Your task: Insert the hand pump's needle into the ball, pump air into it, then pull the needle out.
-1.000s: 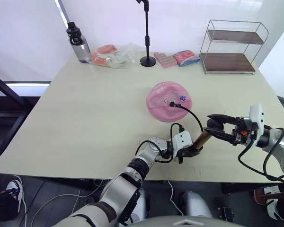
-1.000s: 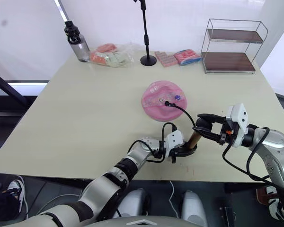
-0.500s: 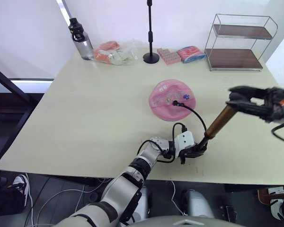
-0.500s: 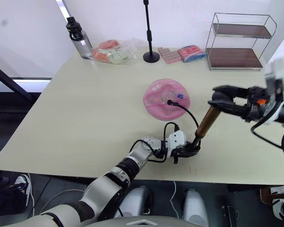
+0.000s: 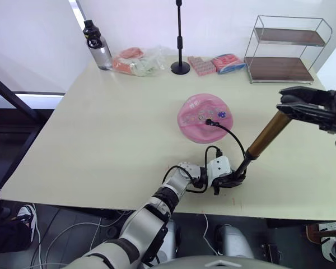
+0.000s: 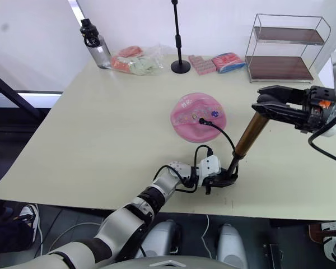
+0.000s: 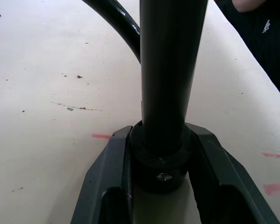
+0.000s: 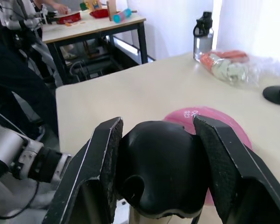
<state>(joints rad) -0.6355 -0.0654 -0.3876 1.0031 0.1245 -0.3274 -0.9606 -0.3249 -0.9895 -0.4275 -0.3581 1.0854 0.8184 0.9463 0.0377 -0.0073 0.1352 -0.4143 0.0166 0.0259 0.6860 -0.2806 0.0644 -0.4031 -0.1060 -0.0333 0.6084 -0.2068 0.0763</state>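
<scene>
Gold-bronze hand pump (image 5: 265,136) tilted, long axis rising from base at table (image 5: 101,129) front edge up toward right edge. Left gripper (image 5: 231,178) clamped on black base cap; right gripper (image 5: 295,104) closed around T-handle, held high. Hose (image 5: 233,136) arcing to needle (image 5: 208,121), seated in flattened pink ball (image 5: 201,117) mid-table.

— Where is the left arm?
— It reaches from the bottom centre of the frame, low over the table edge. The left end effector (image 5: 233,178) is clamped on the base of the hand pump (image 5: 256,147).
— And the right one?
— At the right edge, raised. The right end effector (image 6: 267,102) has both fingers closed on the pump's handle.
</scene>
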